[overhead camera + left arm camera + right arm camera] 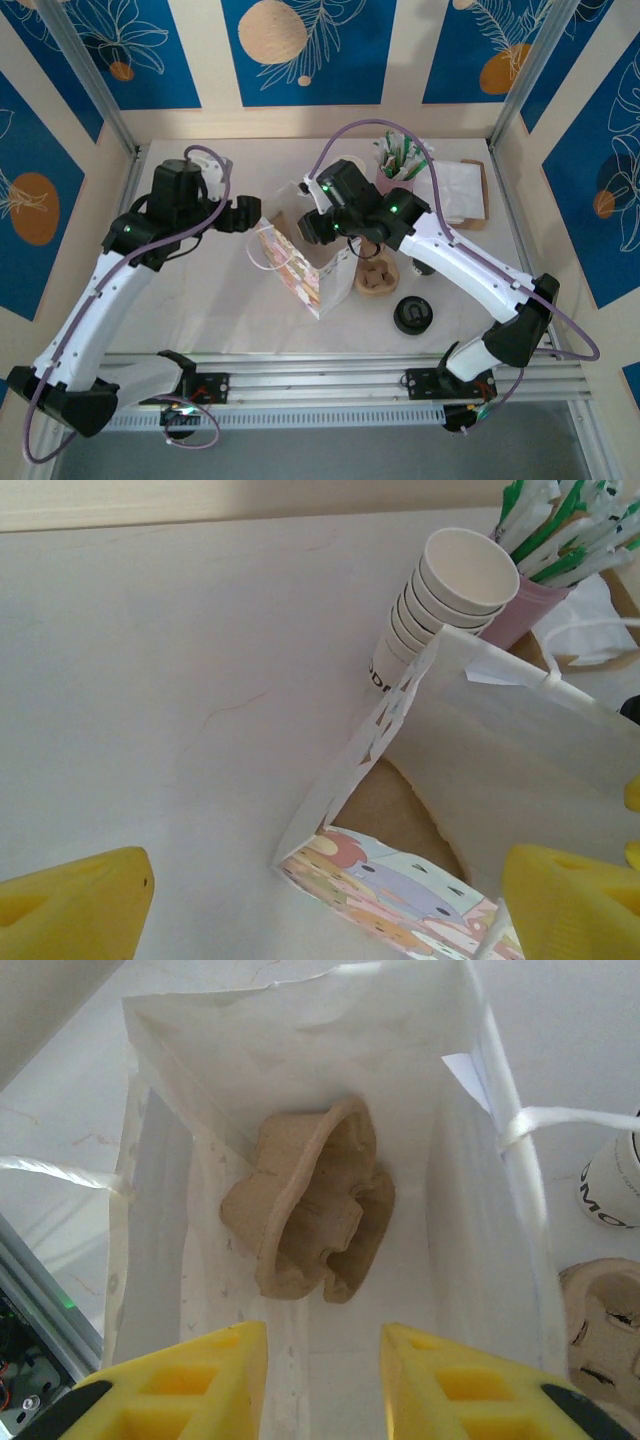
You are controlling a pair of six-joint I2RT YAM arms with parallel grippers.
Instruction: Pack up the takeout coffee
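A white paper bag (298,272) with a cartoon print stands open at the table's middle. My right gripper (323,1380) hangs over its mouth (300,1040), yellow fingers apart with nothing between them. A brown pulp cup carrier (310,1210) lies tilted at the bottom of the bag. My left gripper (325,910) is wide open at the bag's left side, the printed edge (400,895) between its fingertips without touching them. In the top view the left gripper (250,215) sits beside the bag and the right gripper (312,228) just above it. The takeout coffee is hidden from view.
A stack of lidless cream cups (450,595) stands behind the bag beside a pink holder of stirrers (392,170). Another pulp carrier (377,275) and a pile of black lids (412,315) lie right of the bag. A brown tray of white napkins sits at the back right.
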